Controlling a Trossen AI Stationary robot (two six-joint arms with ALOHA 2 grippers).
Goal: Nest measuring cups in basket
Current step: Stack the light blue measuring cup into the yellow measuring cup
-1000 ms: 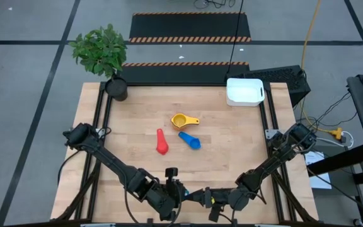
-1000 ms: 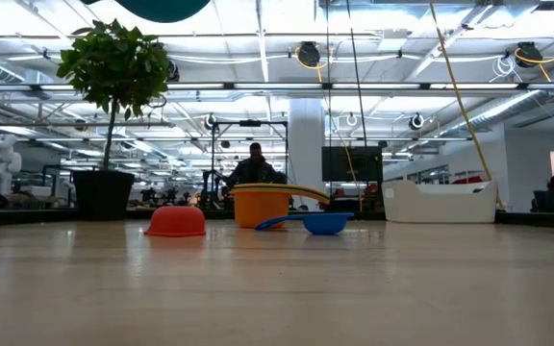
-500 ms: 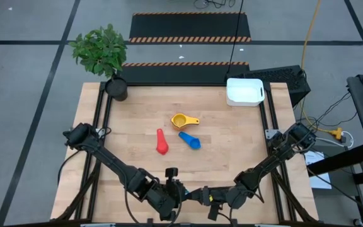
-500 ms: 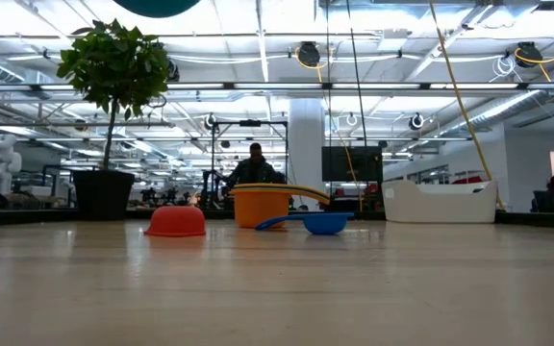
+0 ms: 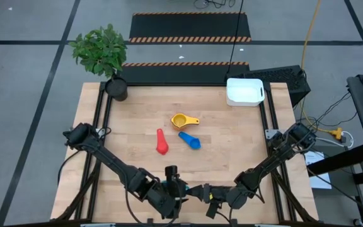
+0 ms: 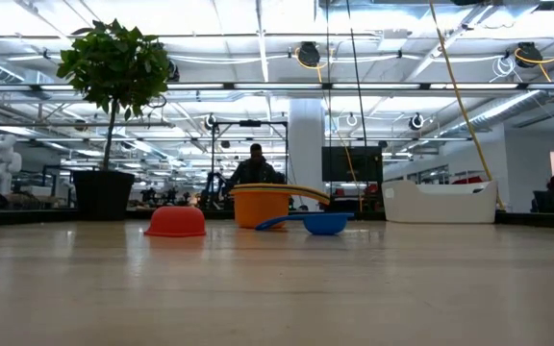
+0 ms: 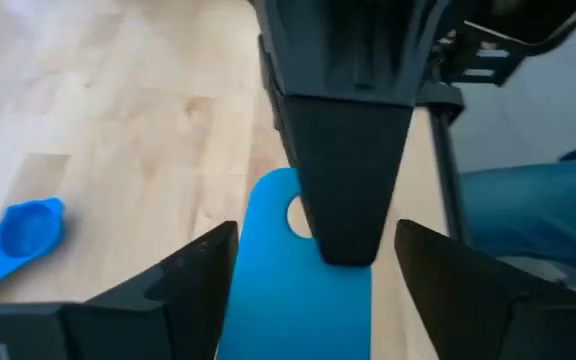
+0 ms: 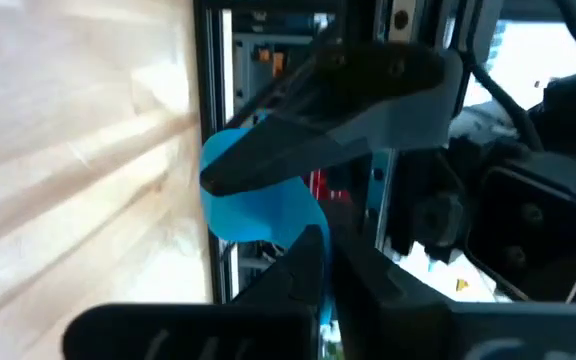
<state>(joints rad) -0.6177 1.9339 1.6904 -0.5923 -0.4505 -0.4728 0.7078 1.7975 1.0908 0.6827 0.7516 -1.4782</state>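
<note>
While the two arms meet at the worktop's (image 5: 137,126) edge farthest from the basket (image 5: 244,92), a light blue measuring cup (image 7: 268,290) hangs between them. The right gripper (image 5: 197,191) has its fingers pinched together on the cup's flat handle, right at the hanging hole, as the left wrist view shows. The left gripper (image 5: 180,191) faces it tip to tip. Its fingers (image 7: 193,270) stand apart on either side of the handle, and I cannot tell whether they touch it.

The basket, white with low walls, sits in one far corner of the worktop with nothing visible in it. Three more cups lie on the bare wood well apart from the basket, toward the worktop's middle:
- A yellow-orange measuring cup (image 5: 180,120) is the nearest of them to the basket. It stands upright with its handle pointing to the basket's side of the worktop.
- A medium blue measuring cup (image 5: 190,140) lies just beyond it, farther from the basket and open side up.
- A red measuring cup (image 5: 162,144) lies farthest from the basket, and the low view shows it mouth-down like a dome.

A dark plant pot (image 5: 116,87) stands in the other far corner, level with the basket.
</note>
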